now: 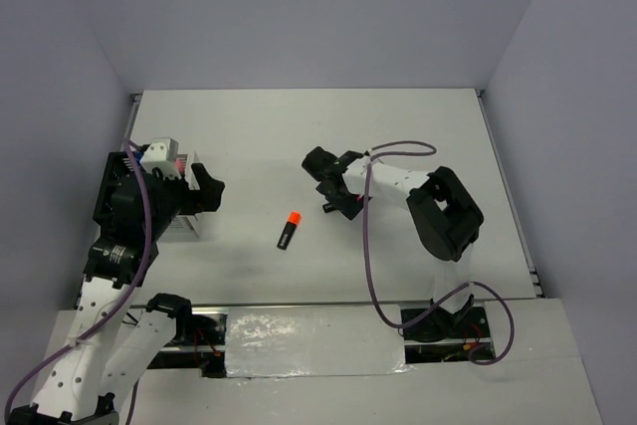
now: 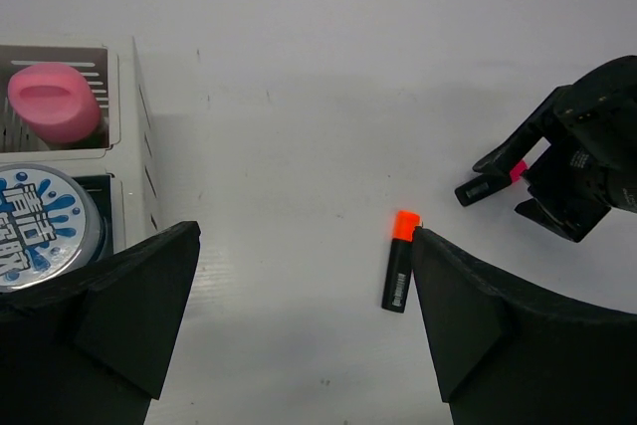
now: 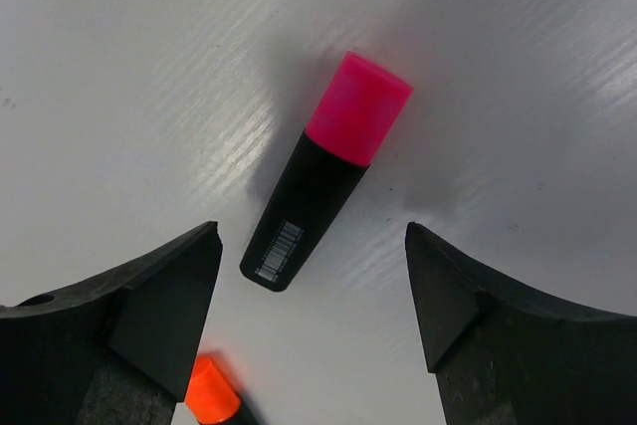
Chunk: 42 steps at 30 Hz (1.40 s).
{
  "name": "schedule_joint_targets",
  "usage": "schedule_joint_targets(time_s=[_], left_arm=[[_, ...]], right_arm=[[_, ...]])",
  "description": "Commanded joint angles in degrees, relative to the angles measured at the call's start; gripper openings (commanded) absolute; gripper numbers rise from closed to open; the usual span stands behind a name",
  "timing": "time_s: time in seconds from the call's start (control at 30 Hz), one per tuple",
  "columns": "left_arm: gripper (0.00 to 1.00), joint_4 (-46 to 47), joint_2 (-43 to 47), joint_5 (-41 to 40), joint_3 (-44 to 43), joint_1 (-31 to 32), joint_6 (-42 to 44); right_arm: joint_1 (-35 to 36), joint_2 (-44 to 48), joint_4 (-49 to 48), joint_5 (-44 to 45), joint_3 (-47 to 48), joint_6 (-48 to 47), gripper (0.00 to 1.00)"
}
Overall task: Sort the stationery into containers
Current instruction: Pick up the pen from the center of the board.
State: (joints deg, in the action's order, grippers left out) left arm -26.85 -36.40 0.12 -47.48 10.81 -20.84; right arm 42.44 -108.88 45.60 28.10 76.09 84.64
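Right gripper (image 3: 312, 246), jaws wide, straddling pink highlighter (image 3: 323, 176), centre frame: light, rigid, probably slick; grip black barrel mid-length. Left gripper (image 2: 304, 236) wide, empty

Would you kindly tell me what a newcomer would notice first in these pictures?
The pink-capped highlighter lies flat on the table, framed between the fingers of the open right pincer without touching them. An orange-capped highlighter lies mid-table. At the left, a white box holds a pink jar and a blue-white tin.
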Motion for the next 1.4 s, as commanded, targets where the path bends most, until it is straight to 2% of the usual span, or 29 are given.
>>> schedule_joint_targets(time_s=[0.0, 0.17, 0.23, 0.3, 0.33, 0.37, 0.4, 0.53, 0.6, 0.63, 0.7, 0.73, 0.77, 0.83, 0.9, 0.93, 0.97, 1.03, 1.13, 1.17, 1.37], left_arm=[[0.99, 2.77, 0.28, 1.73, -0.86, 0.27, 1.94], [0.99, 2.42, -0.07, 1.64, -1.12, 0.27, 2.29], [0.99, 2.50, 0.19, 2.16, -0.94, 0.35, 2.38], [0.99, 2.33, 0.45, 1.82, -0.94, 0.27, 2.38], [0.99, 2.33, 0.54, 1.20, -1.03, 0.27, 2.38], [0.99, 2.24, 0.54, 1.11, -1.03, 0.27, 2.38], [0.99, 2.15, 0.46, 0.85, -1.12, 0.27, 2.38], [0.99, 1.02, -0.07, -1.42, -1.12, 0.27, 1.51], [0.99, 0.31, -1.12, -2.23, -1.47, 0.27, 0.54], [0.99, 0.31, -2.52, -1.45, -1.64, 0.27, 0.28], [0.99, 0.92, -4.63, 4.25, -2.00, 0.27, -1.73], [0.99, 1.71, -5.08, 7.06, -1.74, 0.27, -2.97], [0.99, 2.93, -5.34, 13.70, -0.34, 0.35, -4.80], [0.99, 10.27, -5.17, 20.68, 1.94, 0.35, -11.83], [0.99, 16.62, -4.30, 27.26, 5.64, 1.31, -20.15], [0.99, 22.05, -4.12, 27.91, 6.61, 3.58, -22.29], [0.99, 23.41, -4.03, 27.05, 7.05, 5.35, -24.23], [0.99, 23.60, -4.90, 19.95, 6.27, 9.65, -27.14], [0.99, 19.22, -7.71, 9.51, 4.07, 18.61, -30.65], [0.98, 17.38, -8.41, 7.72, 3.72, 19.68, -32.93], [0.97, 19.73, -10.18, 1.82, 5.38, 25.84, -36.81]], right_arm=[[0.01, -3.17, 3.78, -0.41, 3.62, 3.60, 0.81], [0.37, -7.48, 3.88, -1.90, 3.80, 4.04, 0.79], [0.37, -8.10, 2.83, -2.08, 3.19, 3.43, 0.73], [0.46, -8.28, 1.34, -2.87, 2.40, 2.46, 0.52], [0.80, -7.49, 0.46, -3.13, 0.65, 1.94, 0.35], [0.89, -7.05, 0.10, -4.01, -0.50, 2.80, 0.00], [0.98, -6.53, -0.08, -4.45, -1.73, 3.16, 0.00], [0.89, 0.04, -10.59, -5.07, -11.46, -0.34, 0.00], [1.16, 3.83, -20.77, -6.29, -16.13, -12.70, 0.00], [1.42, 7.51, -31.26, -7.52, -20.59, -24.49, 0.00], [2.30, 11.30, -46.30, -13.55, -25.36, -36.86, 0.00], [2.91, 15.59, -50.31, -15.51, -30.43, -42.48, 0.00], [3.61, 18.24, -53.05, -17.01, -33.00, -50.46, 0.00], [5.20, 26.64, -59.56, -22.00, -40.10, -56.57, 0.00], [7.03, 32.21, -60.55, -24.13, -43.04, -62.21, 0.00], [7.74, 37.29, -59.76, -24.93, -44.01, -63.88, 0.00], [8.88, 39.60, -58.97, -26.15, -44.01, -66.68, 0.00], [14.06, 45.23, -56.51, -26.00, -42.79, -69.25, 0.00], [20.47, 48.66, -51.95, -16.88, -38.85, -70.76, 0.00], [21.71, 48.85, -50.63, -12.84, -37.70, -70.84, 0.00], [27.60, 45.95, -44.65, -5.61, -29.52, -71.19, 0.00]])
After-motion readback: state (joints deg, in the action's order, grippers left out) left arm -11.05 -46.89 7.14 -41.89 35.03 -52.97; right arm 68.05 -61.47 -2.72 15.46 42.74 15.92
